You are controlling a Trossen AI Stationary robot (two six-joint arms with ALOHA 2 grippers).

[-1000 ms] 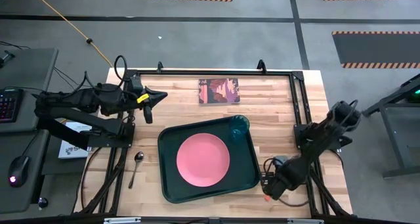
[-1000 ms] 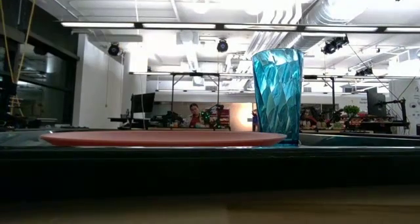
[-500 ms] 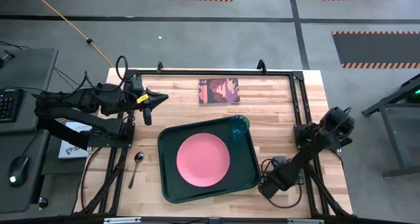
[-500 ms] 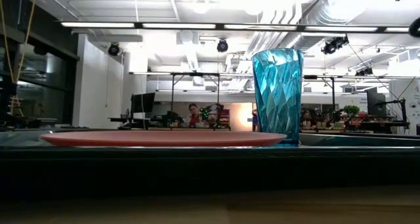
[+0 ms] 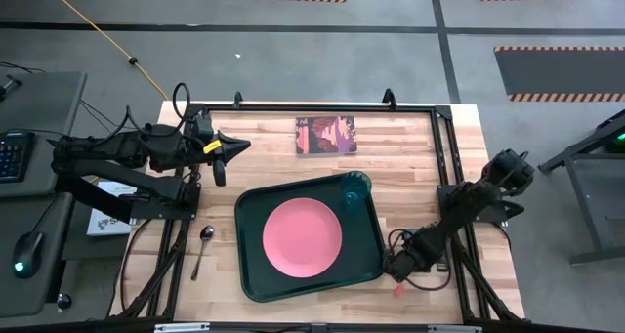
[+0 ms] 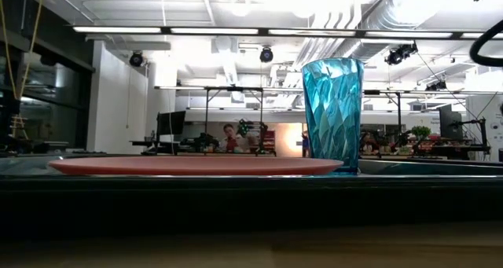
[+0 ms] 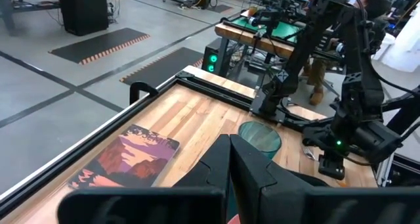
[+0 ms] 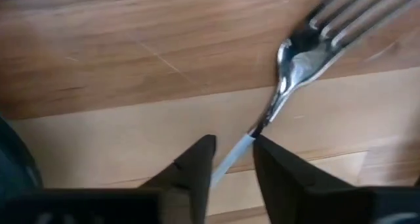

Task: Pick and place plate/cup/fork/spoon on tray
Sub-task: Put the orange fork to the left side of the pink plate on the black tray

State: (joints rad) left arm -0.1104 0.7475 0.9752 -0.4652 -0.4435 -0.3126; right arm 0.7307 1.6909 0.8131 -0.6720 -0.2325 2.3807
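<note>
1. Two fingers of the right gripper [image 8: 231, 159] are seen closing on the fork [image 8: 308, 50] at its neck, just off the tray's [image 5: 252, 274] near right corner.
2. Its long axis is set slanting across the wood grain, tines pointed away from the gripper.
3. Plate [image 5: 302, 237] and cup [image 5: 355, 188] are seen inside the tray.
4. The left gripper [image 5: 223, 154] is parked, fingers closed.
</note>
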